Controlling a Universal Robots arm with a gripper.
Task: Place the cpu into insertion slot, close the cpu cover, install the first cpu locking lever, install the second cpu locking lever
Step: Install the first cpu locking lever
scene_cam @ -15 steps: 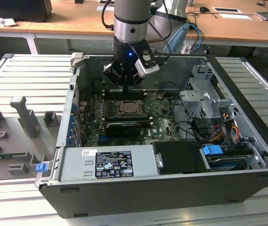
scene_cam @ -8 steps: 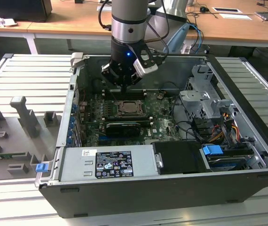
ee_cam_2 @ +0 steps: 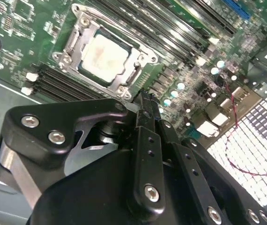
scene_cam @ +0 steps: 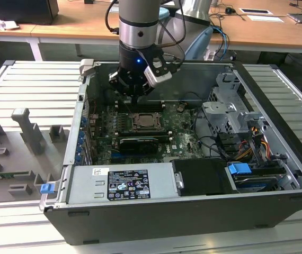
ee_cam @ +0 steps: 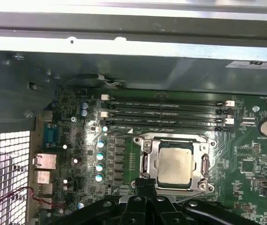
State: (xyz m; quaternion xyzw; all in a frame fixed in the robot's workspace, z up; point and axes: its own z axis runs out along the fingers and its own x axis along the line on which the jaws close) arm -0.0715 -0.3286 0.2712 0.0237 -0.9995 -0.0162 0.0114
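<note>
The cpu (scene_cam: 144,120) (ee_cam_2: 106,57) (ee_cam: 173,164) lies flat in the insertion slot (scene_cam: 145,128) on the green motherboard, silver top facing up. The cpu cover (ee_cam_2: 83,39) (ee_cam: 145,162), a grey metal frame, lies down around the chip. My gripper (scene_cam: 134,97) (ee_cam_2: 145,97) (ee_cam: 146,185) hangs just above the board beside the socket, on the side toward the case's back wall in the exterior view. Its black fingers are pressed together, hold nothing, and stand clear of the socket.
Long black memory slots (ee_cam: 166,115) run next to the socket. A long black card (scene_cam: 136,143) lies in front of it. The case walls (scene_cam: 81,114), a grey power supply (scene_cam: 122,182) and a drive cage (scene_cam: 230,114) with cables hem the board in.
</note>
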